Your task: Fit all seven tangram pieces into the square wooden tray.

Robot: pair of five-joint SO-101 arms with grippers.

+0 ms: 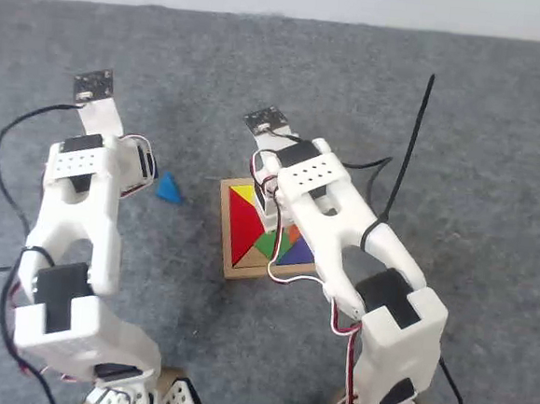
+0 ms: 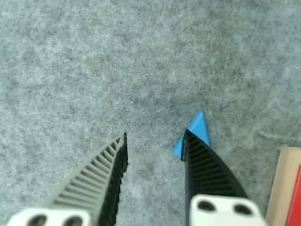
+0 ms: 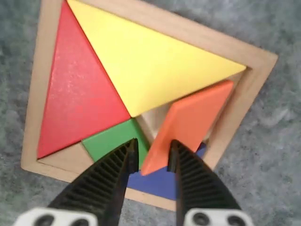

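Right gripper (image 3: 153, 142): you're closing on a corner of the orange piece (image 3: 193, 117), which lies tilted in the tray (image 3: 263, 66).
Left gripper (image 2: 155, 134): released; one finger hangs over the blue triangle (image 2: 197, 126), on the table beside the tray.

High view: a fixed camera above and behind the arm bases. It looks down and forward over the grey worktop (image 1: 464, 114) to its far edge, from a middling distance. The left arm (image 1: 78, 206) and right arm (image 1: 344, 217) are seen from behind.
Left wrist view: mounted on the left arm, looking down along the left claw (image 2: 155, 136) at the worktop, close up.
Right wrist view: mounted on the right arm, looking almost straight down past the right claw (image 3: 153, 142), which is closing on the orange piece (image 3: 193, 117), onto the wooden tray (image 3: 263, 61), very close.
Shared by high and left wrist: the blue triangle (image 1: 168, 189) and one edge of the wooden tray.
Shared by high and right wrist: the wooden tray.
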